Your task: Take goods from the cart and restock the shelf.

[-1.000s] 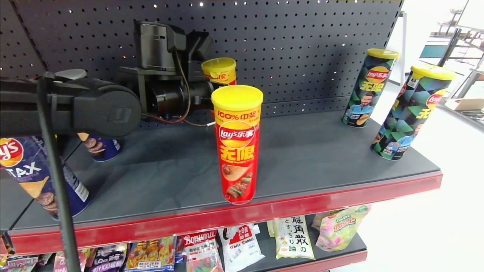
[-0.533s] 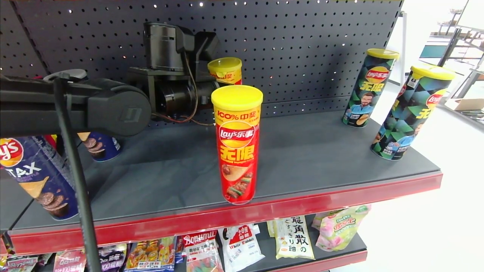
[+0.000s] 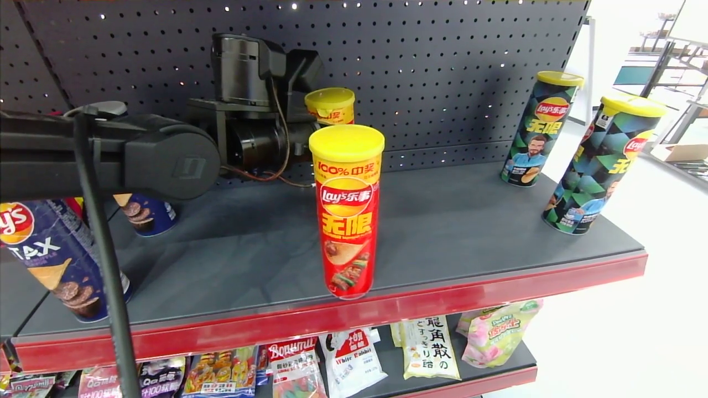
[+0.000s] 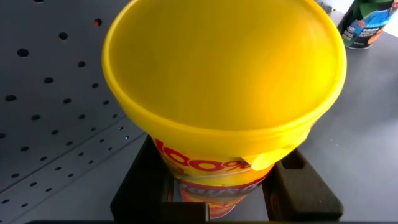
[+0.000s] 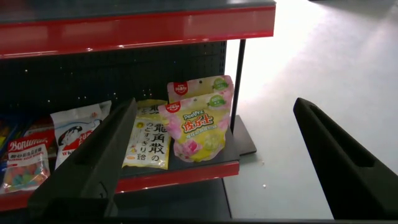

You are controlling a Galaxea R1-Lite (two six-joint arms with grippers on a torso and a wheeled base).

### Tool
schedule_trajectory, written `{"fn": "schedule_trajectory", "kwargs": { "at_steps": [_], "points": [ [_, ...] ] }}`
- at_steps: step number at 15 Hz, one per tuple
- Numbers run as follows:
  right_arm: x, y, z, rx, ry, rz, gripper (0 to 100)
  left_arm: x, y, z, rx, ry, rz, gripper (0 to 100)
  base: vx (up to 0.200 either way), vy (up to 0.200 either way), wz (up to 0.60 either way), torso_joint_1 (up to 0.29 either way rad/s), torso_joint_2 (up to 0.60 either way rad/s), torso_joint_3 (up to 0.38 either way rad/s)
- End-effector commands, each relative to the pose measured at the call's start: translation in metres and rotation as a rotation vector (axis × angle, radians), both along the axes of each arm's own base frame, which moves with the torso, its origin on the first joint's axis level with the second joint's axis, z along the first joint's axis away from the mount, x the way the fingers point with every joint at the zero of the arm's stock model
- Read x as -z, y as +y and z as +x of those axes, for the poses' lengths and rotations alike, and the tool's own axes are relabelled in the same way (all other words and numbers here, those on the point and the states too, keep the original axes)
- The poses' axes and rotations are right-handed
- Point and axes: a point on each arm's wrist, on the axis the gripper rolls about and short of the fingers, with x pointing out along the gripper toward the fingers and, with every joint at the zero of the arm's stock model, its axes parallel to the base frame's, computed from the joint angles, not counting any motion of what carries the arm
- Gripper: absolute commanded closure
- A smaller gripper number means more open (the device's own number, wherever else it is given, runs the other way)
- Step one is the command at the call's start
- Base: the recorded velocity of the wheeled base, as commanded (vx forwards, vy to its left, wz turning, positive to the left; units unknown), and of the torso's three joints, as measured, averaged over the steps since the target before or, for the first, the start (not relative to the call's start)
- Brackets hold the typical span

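Observation:
A red chips can with a yellow lid (image 3: 330,105) is at the back of the upper shelf (image 3: 442,221), close to the pegboard. My left gripper (image 4: 219,198) is shut on it, one dark finger (image 4: 138,194) on each side of the can (image 4: 224,93) below its lid. Its base is hidden behind a second red can (image 3: 347,213) that stands upright near the shelf's red front edge. My right gripper (image 5: 216,106) is open and holds nothing, down in front of the lower shelf (image 5: 186,174).
Two green-and-black cans (image 3: 539,130) (image 3: 603,166) stand at the right end of the upper shelf. Blue cans (image 3: 58,260) (image 3: 146,213) stand at its left end. Snack bags (image 3: 426,345) lie on the lower shelf. Bare shelf lies between the red cans and the green ones.
My left arm has carried the held red can very slightly to the right along the pegboard, then lowered it slightly. The other cans have not moved.

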Motion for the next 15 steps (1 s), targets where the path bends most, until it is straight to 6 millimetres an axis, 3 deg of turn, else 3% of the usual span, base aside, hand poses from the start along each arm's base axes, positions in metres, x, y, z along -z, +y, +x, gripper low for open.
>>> {"fn": "schedule_trajectory", "kwargs": {
  "at_steps": [1,15],
  "points": [
    [-0.0001,0.0000,0.0001,0.000,0.000,-0.001,0,-0.0017,0.0010,-0.0018,0.000,-0.002,-0.002,100,0.000,0.000,0.00,0.000,0.00,0.000],
    [-0.0001,0.0000,0.0001,0.000,0.000,-0.001,0,0.0001,0.0000,-0.0094,0.019,0.024,0.015,100,0.000,0.000,0.00,0.000,0.00,0.000]
  ]
}}
